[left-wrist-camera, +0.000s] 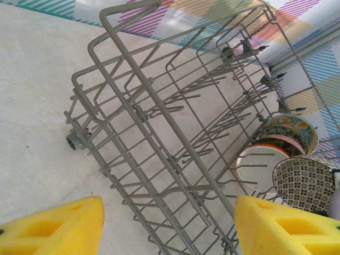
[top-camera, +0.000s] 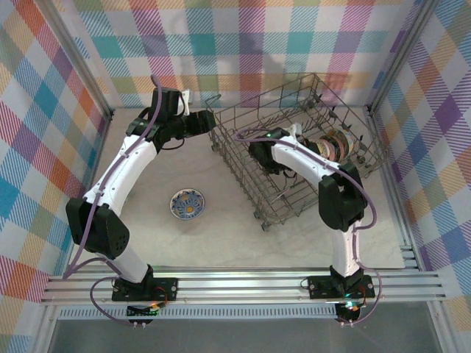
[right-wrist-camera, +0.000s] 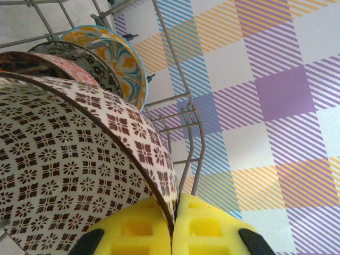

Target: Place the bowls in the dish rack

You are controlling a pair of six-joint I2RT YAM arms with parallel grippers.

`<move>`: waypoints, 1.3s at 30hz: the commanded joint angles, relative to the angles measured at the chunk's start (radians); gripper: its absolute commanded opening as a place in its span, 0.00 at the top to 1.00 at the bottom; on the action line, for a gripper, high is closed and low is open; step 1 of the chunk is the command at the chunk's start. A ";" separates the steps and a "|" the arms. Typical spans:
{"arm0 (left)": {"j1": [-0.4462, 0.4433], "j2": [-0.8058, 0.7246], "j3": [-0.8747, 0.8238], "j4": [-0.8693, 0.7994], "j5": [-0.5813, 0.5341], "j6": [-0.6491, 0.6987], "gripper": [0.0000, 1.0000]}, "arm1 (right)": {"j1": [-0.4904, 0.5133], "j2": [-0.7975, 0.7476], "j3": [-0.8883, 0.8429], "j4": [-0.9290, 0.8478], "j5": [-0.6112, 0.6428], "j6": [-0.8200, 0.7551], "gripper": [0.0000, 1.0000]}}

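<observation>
Clock reference: overhead view, 12 o'clock at the far wall, 6 o'clock at the arm bases.
Dish rack: the large grey wire dish rack [top-camera: 239,180], rectangular with rows of upright tines, stands on the pale counter [top-camera: 221,243] at about 2 o'clock from the middle. It is turned askew, with one corner pointing to 6 o'clock.
Bowls in rack: a row of small round ceramic bowls [top-camera: 335,145] stands on edge among the tines at the rack's 3 o'clock end, close together.
Row, from the right wrist: nearest is a white bowl with a brown flower-tile pattern [right-wrist-camera: 64,175]. Behind it come a pinkish-red bowl [right-wrist-camera: 48,66], a dark floral bowl [right-wrist-camera: 90,64] and an orange-and-teal swirled bowl [right-wrist-camera: 114,53], each overlapping the next.
Loose bowl: a blue-patterned bowl with a yellow centre [top-camera: 188,204] lies open side up on the counter at about 8 o'clock. It is well apart from the rack and from both arms.
Right pincer: the right pincer [right-wrist-camera: 172,226] is inside the rack. Its yellow foam pads [right-wrist-camera: 207,228] are pressed together on the rim of the brown flower-tile bowl, one pad on each side of the wall.
Left pincer: the left pincer [left-wrist-camera: 170,228] is spread, with its two yellow pads [left-wrist-camera: 53,231] well apart and nothing between them. It hangs near the rack's 10 o'clock corner, outside the wires, facing along the rack toward the bowls.
Surroundings: pastel plaid walls [top-camera: 243,44] close in the counter at 9, 12 and 3 o'clock.
</observation>
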 commanded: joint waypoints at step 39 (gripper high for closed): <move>0.020 -0.091 -0.069 0.025 -0.021 -0.029 0.34 | -0.012 0.032 -0.030 0.447 -0.115 -0.476 0.94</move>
